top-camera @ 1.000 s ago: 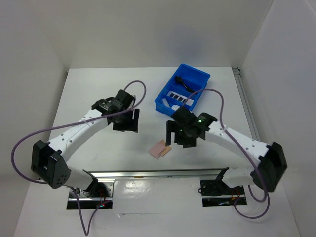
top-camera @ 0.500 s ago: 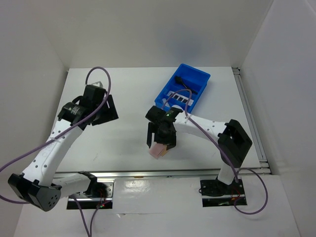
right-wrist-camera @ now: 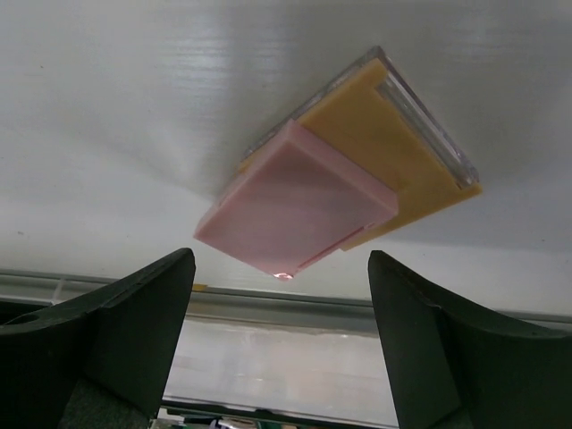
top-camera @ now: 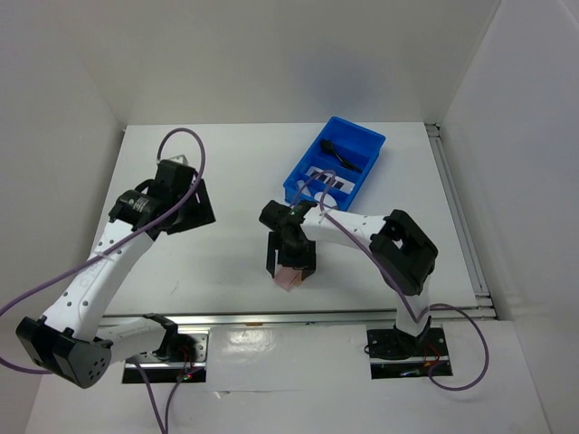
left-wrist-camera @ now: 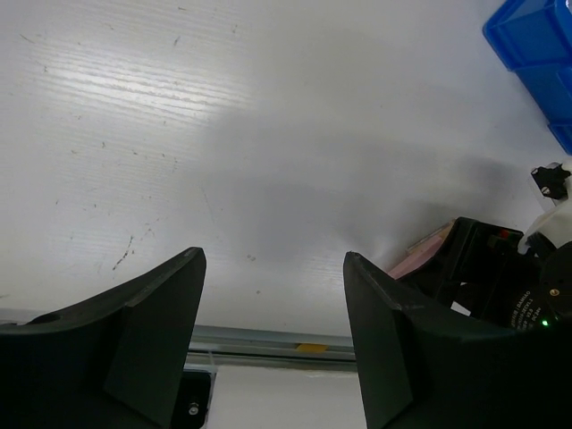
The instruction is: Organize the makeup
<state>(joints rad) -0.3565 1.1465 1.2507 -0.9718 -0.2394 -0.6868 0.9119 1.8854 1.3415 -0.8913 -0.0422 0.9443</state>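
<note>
Top external view shows the blue tray [top-camera: 369,143] already holding the brushes [top-camera: 344,159] and labelled palette [top-camera: 327,175], while the pink and tan pads [top-camera: 291,279] lie on the tabletop [top-camera: 199,262] near its front edge, not yet stowed. The right tool [top-camera: 289,260], jaws spread and empty, has swung from beside the tray to just above the pads; the left tool [top-camera: 188,202], likewise released and empty, has drawn back leftward.

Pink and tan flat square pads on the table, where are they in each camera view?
Top external: the pink and tan flat square pads lie low centre, under the right gripper.
Left wrist: a pink sliver at right, beside that gripper's black body.
Right wrist: centre frame, between the fingers.
Shared landmark: the metal rail along the near edge.
</note>
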